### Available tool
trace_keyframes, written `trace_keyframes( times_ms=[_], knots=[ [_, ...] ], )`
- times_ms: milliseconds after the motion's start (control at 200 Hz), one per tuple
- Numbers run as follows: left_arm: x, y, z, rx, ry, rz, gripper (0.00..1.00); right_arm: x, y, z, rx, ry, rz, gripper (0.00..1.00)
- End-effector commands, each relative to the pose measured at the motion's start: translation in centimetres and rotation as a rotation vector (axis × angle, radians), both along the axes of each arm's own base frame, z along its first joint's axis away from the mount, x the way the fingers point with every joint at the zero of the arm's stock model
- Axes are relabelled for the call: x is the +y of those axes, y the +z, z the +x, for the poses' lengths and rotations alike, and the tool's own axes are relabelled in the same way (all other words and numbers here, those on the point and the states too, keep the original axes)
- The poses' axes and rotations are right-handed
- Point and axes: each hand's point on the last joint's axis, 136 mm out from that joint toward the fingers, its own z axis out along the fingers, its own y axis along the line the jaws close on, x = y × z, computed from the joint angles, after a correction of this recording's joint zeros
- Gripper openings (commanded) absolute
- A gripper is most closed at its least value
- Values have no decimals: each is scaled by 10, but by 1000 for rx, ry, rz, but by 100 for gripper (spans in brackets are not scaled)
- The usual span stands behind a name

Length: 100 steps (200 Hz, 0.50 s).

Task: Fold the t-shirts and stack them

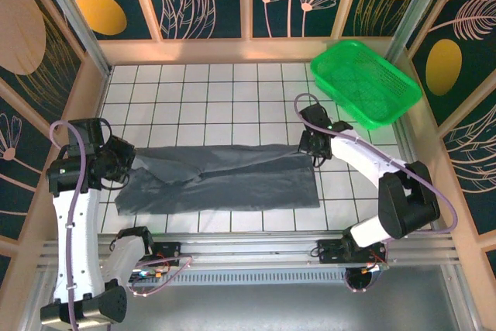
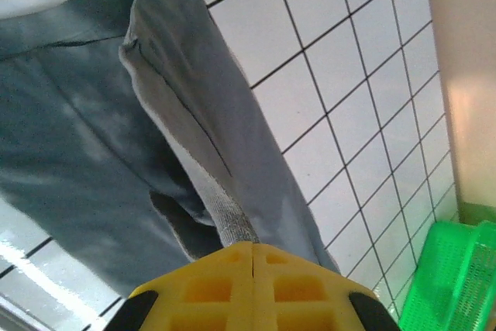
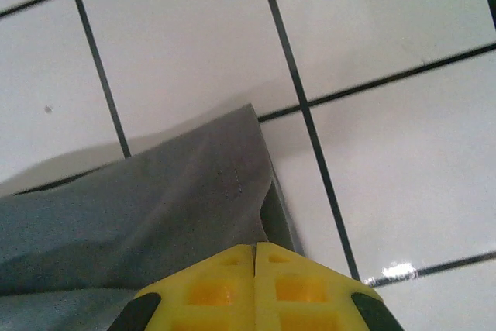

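Note:
The dark slate-grey t-shirt [image 1: 221,178] lies as a long folded band across the white tiled floor, stretched between my two grippers. My left gripper [image 1: 122,159] is shut on its left end, where a ribbed edge of the t-shirt [image 2: 225,218] runs into the closed yellow jaws of the left gripper [image 2: 253,249]. My right gripper [image 1: 315,147] is shut on the right top corner. In the right wrist view the t-shirt [image 3: 170,199] corner disappears under the right gripper [image 3: 254,249], whose jaws are pressed together.
A green mesh basket [image 1: 364,83] stands at the back right corner, also seen as the basket [image 2: 449,281] in the left wrist view. Wooden walls enclose the tiled floor [image 1: 217,98]. A metal rail [image 1: 256,249] runs along the near edge.

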Motion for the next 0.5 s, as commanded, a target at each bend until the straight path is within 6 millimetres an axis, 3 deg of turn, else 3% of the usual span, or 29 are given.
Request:
trace_keyframes(
  times_ms=[0, 190, 425, 495],
  knots=[
    [1, -10, -19, 65, 39, -9, 0, -10, -1, -15, 17, -24, -38, 0],
    [2, -1, -22, 54, 77, -22, 0, -17, -12, -27, 55, -28, -70, 0],
    [23, 30, -28, 27, 136, 94, 0, -18, -12, -31, 59, -26, -77, 0],
    [25, 30, -30, 36, 138, 107, 0, -17, -12, -33, 61, -20, -80, 0]
  ],
)
